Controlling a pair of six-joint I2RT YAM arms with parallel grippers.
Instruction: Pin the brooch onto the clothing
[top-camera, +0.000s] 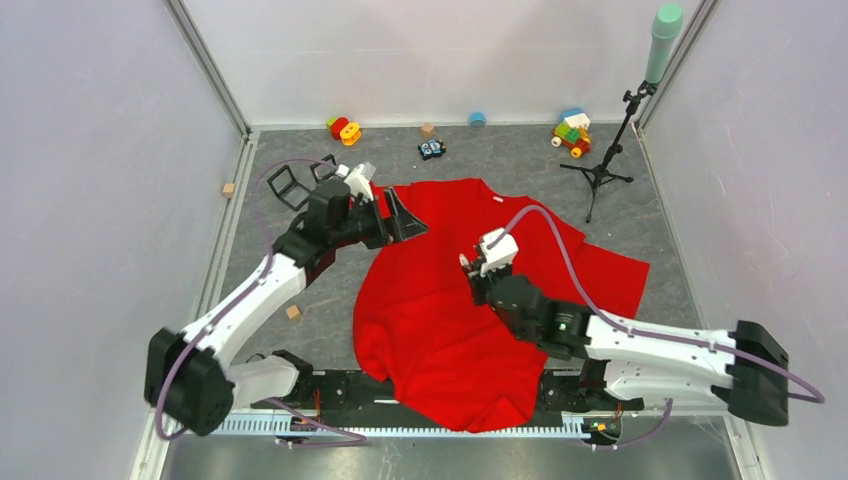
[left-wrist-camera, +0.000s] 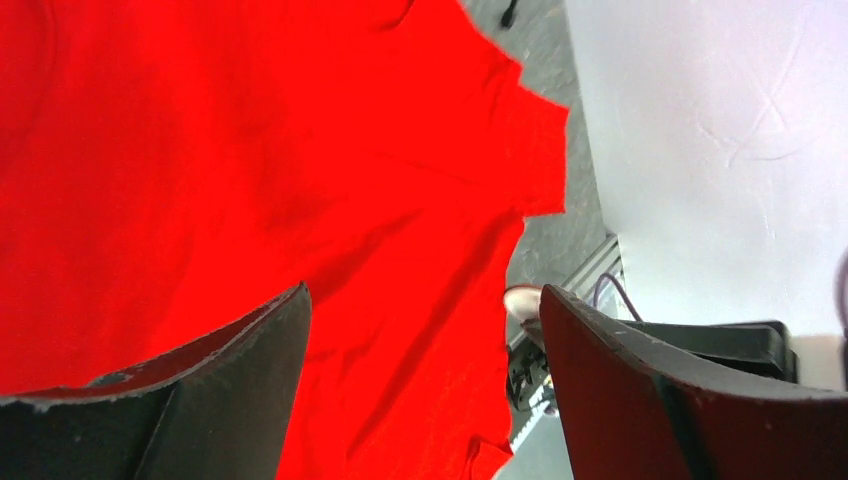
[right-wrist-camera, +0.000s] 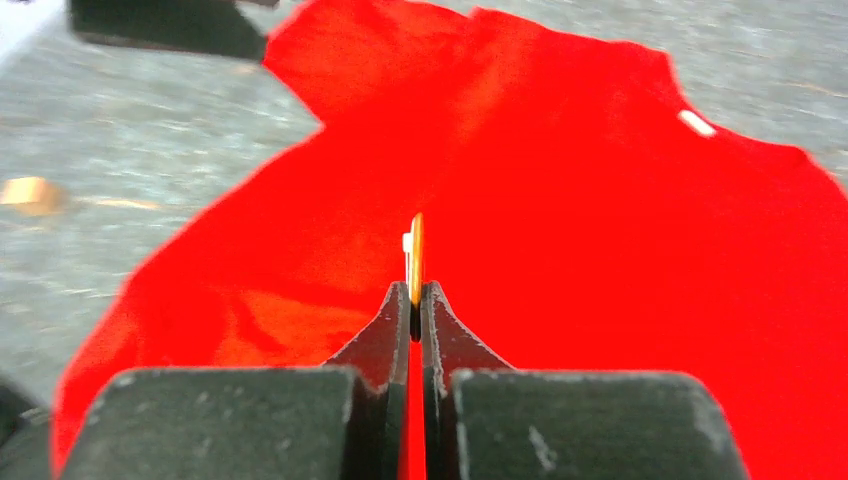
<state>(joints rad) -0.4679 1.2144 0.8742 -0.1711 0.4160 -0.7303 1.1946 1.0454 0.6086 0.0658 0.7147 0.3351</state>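
The red T-shirt (top-camera: 450, 310) lies spread on the grey table, collar at the far side with its white tag (right-wrist-camera: 696, 123). My right gripper (right-wrist-camera: 415, 293) is shut on the brooch (right-wrist-camera: 415, 258), a thin gold disc seen edge-on, held above the shirt's middle. In the top view the right gripper (top-camera: 472, 264) hangs over the shirt's chest. My left gripper (top-camera: 392, 222) is open at the shirt's far left shoulder, jaws wide apart. In the left wrist view, red fabric (left-wrist-camera: 300, 200) fills the gap between its fingers (left-wrist-camera: 240, 380); contact cannot be told.
Small toys lie along the far edge: a red-yellow one (top-camera: 345, 129), a small car (top-camera: 431, 149), a block vehicle (top-camera: 571, 132). A tripod stand (top-camera: 605, 160) with a green-topped pole stands far right. Wooden cubes (top-camera: 293, 312) lie left of the shirt. Black frames (top-camera: 285, 187) sit behind the left gripper.
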